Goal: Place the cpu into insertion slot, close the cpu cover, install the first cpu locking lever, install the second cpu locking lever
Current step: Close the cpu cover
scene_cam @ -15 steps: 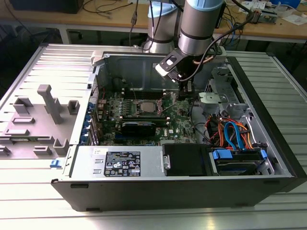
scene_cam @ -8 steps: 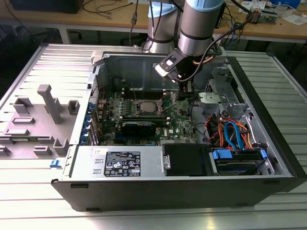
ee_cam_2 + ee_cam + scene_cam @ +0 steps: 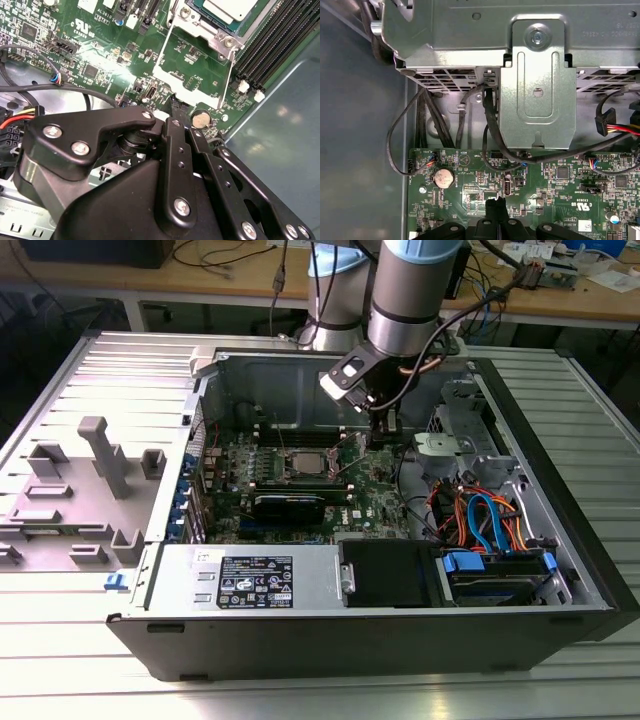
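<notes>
The cpu (image 3: 231, 7) shows its silver-grey top and lies in the insertion slot (image 3: 305, 462) in the middle of the green motherboard. A silvery metal frame, the cpu cover (image 3: 200, 27), lies around it; I cannot tell if it is latched. Thin silver lever rods (image 3: 231, 70) run from the socket's corners toward my gripper. My gripper (image 3: 385, 435) hangs low over the board on the exterior view's right of the socket. Its black fingertips (image 3: 174, 107) are shut together with nothing between them, close above the board beside a round coin battery (image 3: 201, 118). In the first wrist view the gripper (image 3: 496, 202) points at the board's edge.
Long black memory slots (image 3: 270, 45) run beside the socket. A grey metal bracket (image 3: 537, 85) and black cables (image 3: 490, 130) stand past the board's edge. A black card (image 3: 290, 505), the power supply (image 3: 255, 580) and a drive cage with blue and orange cables (image 3: 480, 520) fill the case.
</notes>
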`<state>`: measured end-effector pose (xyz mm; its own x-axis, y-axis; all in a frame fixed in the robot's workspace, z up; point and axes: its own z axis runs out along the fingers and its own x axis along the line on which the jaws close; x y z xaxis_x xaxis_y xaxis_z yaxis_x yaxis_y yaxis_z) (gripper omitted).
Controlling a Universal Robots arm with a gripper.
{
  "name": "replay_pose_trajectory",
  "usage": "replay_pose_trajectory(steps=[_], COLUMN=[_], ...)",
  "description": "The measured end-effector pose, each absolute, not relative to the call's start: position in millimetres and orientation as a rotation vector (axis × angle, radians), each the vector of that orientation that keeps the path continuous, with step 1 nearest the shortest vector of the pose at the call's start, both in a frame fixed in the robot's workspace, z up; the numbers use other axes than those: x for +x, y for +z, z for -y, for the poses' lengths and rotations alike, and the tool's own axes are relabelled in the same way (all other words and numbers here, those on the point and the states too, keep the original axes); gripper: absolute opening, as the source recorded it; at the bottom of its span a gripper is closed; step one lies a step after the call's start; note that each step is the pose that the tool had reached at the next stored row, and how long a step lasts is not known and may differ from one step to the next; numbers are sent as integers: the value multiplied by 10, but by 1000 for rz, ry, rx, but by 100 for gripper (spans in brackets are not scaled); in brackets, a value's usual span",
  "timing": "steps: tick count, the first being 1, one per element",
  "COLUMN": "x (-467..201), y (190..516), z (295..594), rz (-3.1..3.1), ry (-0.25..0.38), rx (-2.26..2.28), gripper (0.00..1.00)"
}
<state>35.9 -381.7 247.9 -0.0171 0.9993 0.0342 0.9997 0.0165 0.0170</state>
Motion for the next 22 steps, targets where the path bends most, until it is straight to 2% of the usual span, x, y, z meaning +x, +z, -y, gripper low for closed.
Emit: replay_pose_trajectory(steps=[22], x=[165], y=[2547], z=[3817], rz=[2228], ry=[-53], rx=[-2191], gripper=[11])
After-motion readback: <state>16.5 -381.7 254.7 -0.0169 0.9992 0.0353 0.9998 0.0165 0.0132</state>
